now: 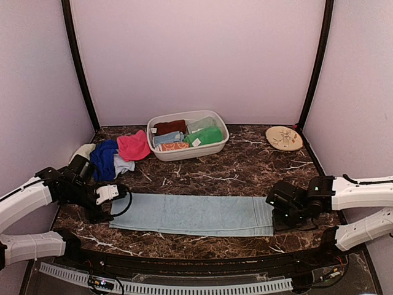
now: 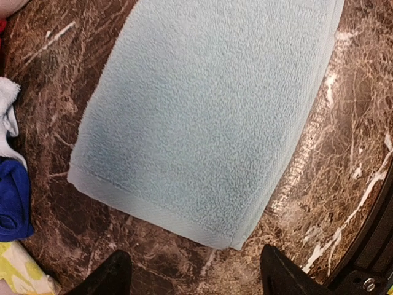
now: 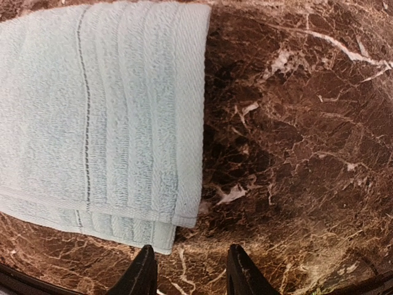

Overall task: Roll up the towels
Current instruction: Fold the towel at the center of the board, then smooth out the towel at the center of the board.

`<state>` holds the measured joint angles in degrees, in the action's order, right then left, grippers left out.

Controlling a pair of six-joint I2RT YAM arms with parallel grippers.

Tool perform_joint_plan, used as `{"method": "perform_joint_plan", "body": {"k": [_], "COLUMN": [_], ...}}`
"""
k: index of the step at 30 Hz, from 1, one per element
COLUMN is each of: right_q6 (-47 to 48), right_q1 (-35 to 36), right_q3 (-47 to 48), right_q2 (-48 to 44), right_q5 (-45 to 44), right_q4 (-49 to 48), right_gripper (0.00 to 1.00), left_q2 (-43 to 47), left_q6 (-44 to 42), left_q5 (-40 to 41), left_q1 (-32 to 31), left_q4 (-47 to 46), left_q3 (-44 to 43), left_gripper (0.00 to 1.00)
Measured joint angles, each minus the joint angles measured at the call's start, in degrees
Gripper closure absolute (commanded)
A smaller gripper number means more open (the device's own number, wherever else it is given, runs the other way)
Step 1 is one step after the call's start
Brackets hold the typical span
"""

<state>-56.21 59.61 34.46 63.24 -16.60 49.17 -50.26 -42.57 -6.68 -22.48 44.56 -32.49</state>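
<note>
A dark brown marble table (image 1: 233,166) sits inside pale lilac walls. On it, toward 6 o'clock in the top view, the pale blue towel (image 1: 193,214) lies flat, folded into a long strip. Its long axis runs from 9 o'clock to 3 o'clock, parallel to the near edge.

The left gripper (image 1: 105,212) is at the strip's 9 o'clock end and the right gripper (image 1: 281,216) at its 3 o'clock end, so each arm has one short edge close by. Both pairs of fingers are apart and hold nothing, the left pair spread wider than the right.

In the left wrist view the short hemmed edge lies at 12 o'clock from the fingers, just ahead of them and roughly centred in the gap. In the right wrist view the cloth lies mostly at 10 to 11 o'clock, with only its near corner just ahead of one finger. The left side therefore looks better lined up to start a roll along the long axis toward 3 o'clock.

Far back, a pink towel (image 1: 133,146) and a royal blue towel (image 1: 105,158) are heaped at 10 o'clock. A white tub (image 1: 161,152) of rolled cloths stands at 12 o'clock and a tan plate (image 1: 284,137) at 2 o'clock.
</note>
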Motion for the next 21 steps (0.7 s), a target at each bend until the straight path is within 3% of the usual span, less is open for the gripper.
{"method": "perform_joint_plan", "body": {"k": [6, 11, 21], "right_q6": [0.09, 1.64, 0.17], "right_q1": [-0.17, -3.76, -8.02], "right_q3": [6.58, 9.84, -0.15], "right_q2": [-1.53, -1.99, 0.72], "right_q5": [-2.38, -2.43, 4.11], "right_q4": [4.87, 3.23, -3.80], "right_gripper": [0.60, 0.60, 0.61], "left_q2": [-0.48, -2.82, -9.11], "left_q6": [-0.28, -0.24, -3.28], "left_q5": [-2.40, -2.56, 0.35], "left_q1": [0.00, 0.00, 0.00], "left_q4": [2.95, 1.22, -3.67], "left_q3": [-6.84, -8.61, -2.97], "left_gripper": [0.31, 0.33, 0.36]}}
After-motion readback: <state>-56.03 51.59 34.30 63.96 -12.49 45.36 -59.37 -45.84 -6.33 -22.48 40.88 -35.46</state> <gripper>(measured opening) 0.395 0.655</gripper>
